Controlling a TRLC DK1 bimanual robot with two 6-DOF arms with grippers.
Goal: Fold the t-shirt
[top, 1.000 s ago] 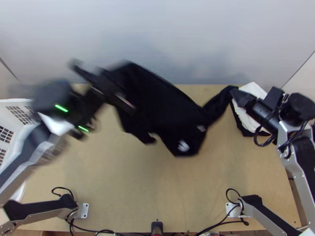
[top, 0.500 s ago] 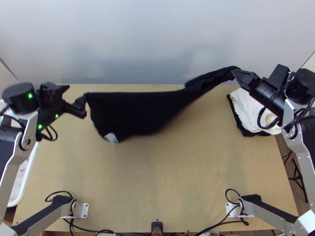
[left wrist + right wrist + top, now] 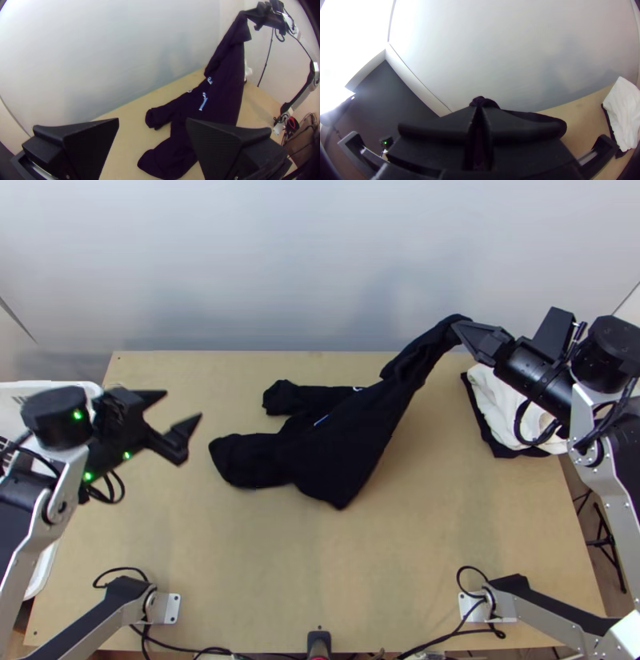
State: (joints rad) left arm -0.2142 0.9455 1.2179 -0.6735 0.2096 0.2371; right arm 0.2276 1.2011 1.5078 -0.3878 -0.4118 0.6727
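Note:
The black t-shirt (image 3: 336, 436) hangs from its upper right end and slopes down to the table, where its lower part lies bunched with two sleeve-like ends pointing left. My right gripper (image 3: 462, 332) is shut on that raised end, above the table's back edge. Well left of the cloth, my left gripper (image 3: 182, 408) stands open with nothing between its fingers. In the left wrist view the t-shirt (image 3: 213, 100) shows small light-blue and white marks, beyond the left gripper (image 3: 151, 133). Dark cloth (image 3: 481, 101) pokes out between the tips of the right gripper (image 3: 479, 110).
White cloth (image 3: 512, 412) lies on black cloth at the table's right side, under the right arm. A white basket (image 3: 48, 390) stands at the left edge behind the left arm. A pale wall (image 3: 320, 260) rises behind the table (image 3: 320, 564).
The left gripper has let go of the t-shirt and opened. The cloth stretched between both grippers has dropped on its left side onto the table. The right gripper has shifted slightly left, still holding its end.

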